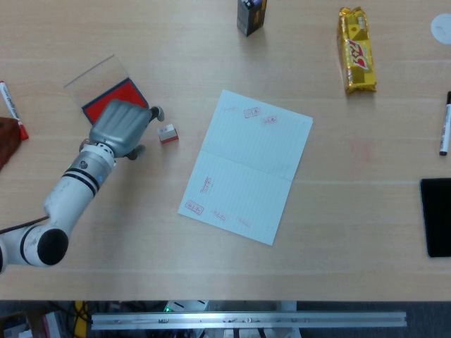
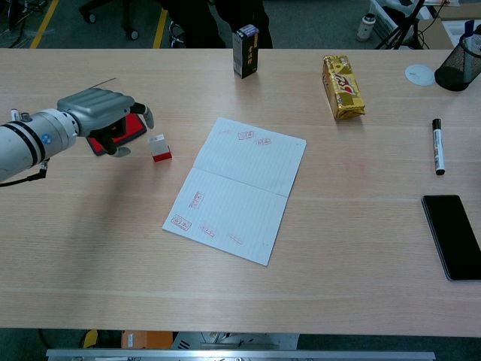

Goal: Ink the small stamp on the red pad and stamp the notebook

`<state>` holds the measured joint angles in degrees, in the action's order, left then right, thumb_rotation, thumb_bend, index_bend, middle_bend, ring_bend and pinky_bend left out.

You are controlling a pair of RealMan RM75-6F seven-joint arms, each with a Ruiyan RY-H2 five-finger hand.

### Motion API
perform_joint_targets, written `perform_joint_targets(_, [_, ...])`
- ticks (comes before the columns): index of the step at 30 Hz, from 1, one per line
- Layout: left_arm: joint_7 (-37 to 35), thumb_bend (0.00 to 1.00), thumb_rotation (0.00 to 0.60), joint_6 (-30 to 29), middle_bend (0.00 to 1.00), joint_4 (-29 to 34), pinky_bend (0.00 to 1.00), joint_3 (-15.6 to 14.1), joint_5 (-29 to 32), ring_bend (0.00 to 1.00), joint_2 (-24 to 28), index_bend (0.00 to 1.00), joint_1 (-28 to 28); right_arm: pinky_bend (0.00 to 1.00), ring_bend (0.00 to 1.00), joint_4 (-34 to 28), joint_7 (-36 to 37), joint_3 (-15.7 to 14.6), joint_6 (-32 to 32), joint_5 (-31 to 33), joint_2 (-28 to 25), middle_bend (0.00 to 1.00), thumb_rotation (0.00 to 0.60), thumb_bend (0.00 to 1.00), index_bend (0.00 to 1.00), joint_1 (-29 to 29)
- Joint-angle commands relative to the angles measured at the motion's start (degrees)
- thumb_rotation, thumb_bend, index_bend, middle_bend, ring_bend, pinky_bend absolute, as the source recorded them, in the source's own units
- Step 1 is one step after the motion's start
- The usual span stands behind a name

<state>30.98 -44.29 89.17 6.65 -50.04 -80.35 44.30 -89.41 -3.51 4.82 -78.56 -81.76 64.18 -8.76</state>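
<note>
Head view: left robot hand (image 1: 121,125) hovers over near edge of red ink pad (image 1: 113,98), knuckles up, fingers apart and part-curled, holding nothing; fingertips aim toward small stamp (image 1: 167,133), just beside it, not touching. Chest view shows same robot hand (image 2: 103,113) w/ gap to stamp (image 2: 158,147). Stamp stands upright on surface (image 1: 338,232), long axis vertical, white body over red base, between pad and notebook (image 1: 246,163). Pad's clear lid is flipped open on far side. Notebook lies open, spine running diagonally from left to lower right, red prints near top and bottom left. Right robot hand not seen in either view. Also on surface: yellow snack pack (image 1: 356,49), dark box (image 1: 250,15), black marker (image 1: 445,129), phone (image 1: 437,215).
</note>
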Motion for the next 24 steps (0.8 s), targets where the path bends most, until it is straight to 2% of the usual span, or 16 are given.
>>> perform_joint_targets(1, [2.3,0.27,0.6,0.5,1.0,-1.6,1.0,-0.9,3.8,1.0,-1.8,0.27,2.2,0.24,0.22,0.1,0.1,-0.1,-0.1,0.1,-0.1,0.29,0.6,0.31,0.23,0.2])
perform_joint_targets(15, [7.5,0.27,0.6,-0.6,1.0,-4.3,1.0,-3.5,12.4,1.0,-5.6,0.28,7.9,0.24,0.23,0.7,1.0,-0.3,-0.6,0.6,-0.3,0.29,0.6,0.31,0.23,1.0])
perform_joint_targets(24, [8.6,0.27,0.6,-1.9,1.0,-2.2,1.0,-5.7,13.0,1.0,-5.1,0.3,8.9,0.24,0.23,0.7,1.4,-0.4,-1.0,0.4,-0.5,0.29,0.6,0.31,0.23,1.3])
